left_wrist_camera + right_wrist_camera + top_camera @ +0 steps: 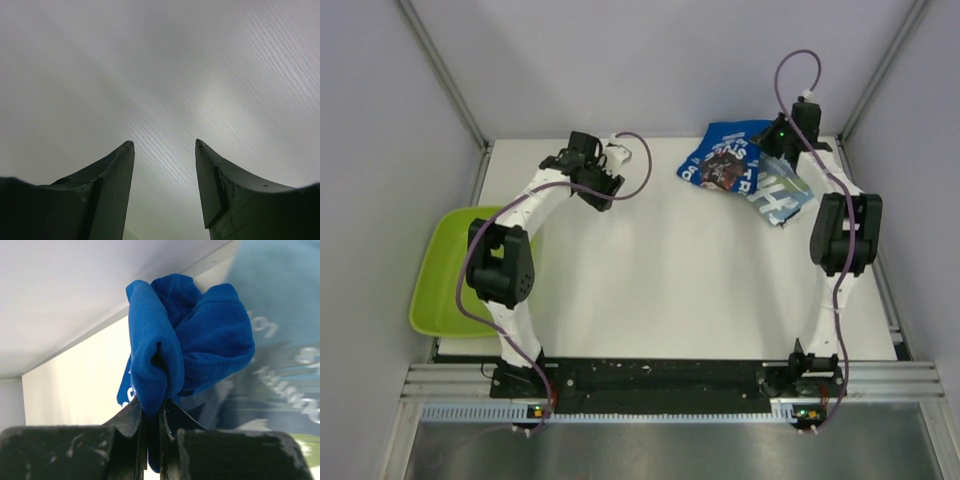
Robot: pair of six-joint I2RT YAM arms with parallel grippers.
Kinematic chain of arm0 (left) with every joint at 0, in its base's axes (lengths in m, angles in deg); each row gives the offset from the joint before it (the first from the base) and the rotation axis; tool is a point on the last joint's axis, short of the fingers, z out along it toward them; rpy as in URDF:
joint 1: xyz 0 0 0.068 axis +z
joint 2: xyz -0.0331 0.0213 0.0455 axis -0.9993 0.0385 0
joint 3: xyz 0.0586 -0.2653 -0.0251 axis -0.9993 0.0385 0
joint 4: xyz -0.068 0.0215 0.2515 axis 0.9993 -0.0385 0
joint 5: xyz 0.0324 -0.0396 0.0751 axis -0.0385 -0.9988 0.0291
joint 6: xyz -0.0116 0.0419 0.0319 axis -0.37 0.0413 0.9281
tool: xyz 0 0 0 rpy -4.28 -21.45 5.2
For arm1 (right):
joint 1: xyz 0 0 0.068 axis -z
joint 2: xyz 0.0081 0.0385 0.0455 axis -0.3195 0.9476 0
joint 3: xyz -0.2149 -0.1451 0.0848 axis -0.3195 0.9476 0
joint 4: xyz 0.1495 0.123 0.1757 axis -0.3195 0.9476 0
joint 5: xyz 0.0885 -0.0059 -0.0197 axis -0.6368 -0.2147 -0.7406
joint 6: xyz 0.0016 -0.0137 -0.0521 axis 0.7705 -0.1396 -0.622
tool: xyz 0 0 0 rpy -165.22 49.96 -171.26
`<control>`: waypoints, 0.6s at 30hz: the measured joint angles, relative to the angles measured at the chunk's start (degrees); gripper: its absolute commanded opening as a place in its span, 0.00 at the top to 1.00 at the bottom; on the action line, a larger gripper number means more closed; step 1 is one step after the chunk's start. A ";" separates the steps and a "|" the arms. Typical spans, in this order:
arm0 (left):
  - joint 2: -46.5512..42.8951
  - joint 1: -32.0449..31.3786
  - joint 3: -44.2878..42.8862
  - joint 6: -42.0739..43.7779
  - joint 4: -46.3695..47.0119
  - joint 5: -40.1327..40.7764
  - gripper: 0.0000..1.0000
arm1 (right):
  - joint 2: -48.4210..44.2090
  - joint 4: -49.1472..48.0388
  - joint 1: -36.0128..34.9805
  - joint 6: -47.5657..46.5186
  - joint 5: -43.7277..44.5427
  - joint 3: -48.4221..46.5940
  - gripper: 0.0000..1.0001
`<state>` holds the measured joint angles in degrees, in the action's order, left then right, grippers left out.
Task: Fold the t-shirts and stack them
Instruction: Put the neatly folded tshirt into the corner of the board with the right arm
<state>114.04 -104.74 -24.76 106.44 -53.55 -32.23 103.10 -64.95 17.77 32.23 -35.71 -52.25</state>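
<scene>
The white worktop [650, 300] sits boxed in by pale walls, with my two bases at its near edge. A lime-green tub [455, 270] lies against the worktop's left side, beside my left elbow. Further out, my left tool [165, 142] hangs over bare surface, its fingers spread well apart and holding nothing.

At the far right corner my right tool [152, 412] is pinched tight on a bunched fold of the royal blue t-shirt [190, 340]. The cloth bulges out just past the fingertips. The teal-blue t-shirt [778, 195] lies folded flat, partly under it, the two touching in one heap.

I judge that both shirts are already folded and the step in hand is laying the blue one onto the teal one. The next move calls for drawing it to the right, over the teal one. My left tool can stay where it is while the right one sets the shirt on the stack.
</scene>
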 measured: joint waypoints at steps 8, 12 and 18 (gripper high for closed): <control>-0.24 0.00 -0.02 -0.04 -0.13 -0.22 0.44 | -4.72 2.80 5.40 -0.55 1.90 2.86 1.00; -0.24 0.00 -0.02 -0.04 -0.15 -0.39 0.43 | -9.46 2.99 6.29 -1.33 2.34 5.16 1.00; -0.24 0.00 0.00 -0.04 -0.20 -0.42 0.43 | -16.96 0.68 9.07 -1.36 3.10 11.76 1.00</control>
<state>113.80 -104.74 -24.76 106.40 -53.74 -32.65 86.13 -64.27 26.84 30.88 -32.61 -40.49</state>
